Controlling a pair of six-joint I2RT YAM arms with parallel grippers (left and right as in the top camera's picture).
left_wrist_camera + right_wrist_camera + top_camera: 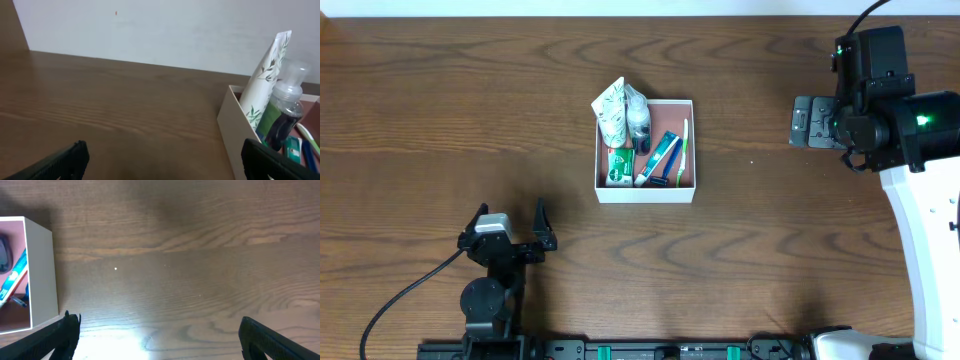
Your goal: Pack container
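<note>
The container (645, 192) is a shallow square box with white walls and a reddish-brown inside, at the table's middle. In it lie a white leaf-print tube (612, 108), a clear dark-filled bottle (639, 120), a blue toothpaste tube (660, 156), a green toothbrush (684, 145) and a green box (618, 166). My left gripper (510, 228) is open and empty, near the front left, well short of the box. My right gripper (804, 122) is open and empty, off to the box's right. The left wrist view shows the box wall (235, 130), the tube (262, 75) and the bottle (285, 107). The right wrist view shows the box corner (42, 275).
Bare brown wooden tabletop (440, 110) surrounds the box on all sides. A white wall (175, 30) stands behind the table's far edge. The right arm's white body (920, 230) rises along the right side.
</note>
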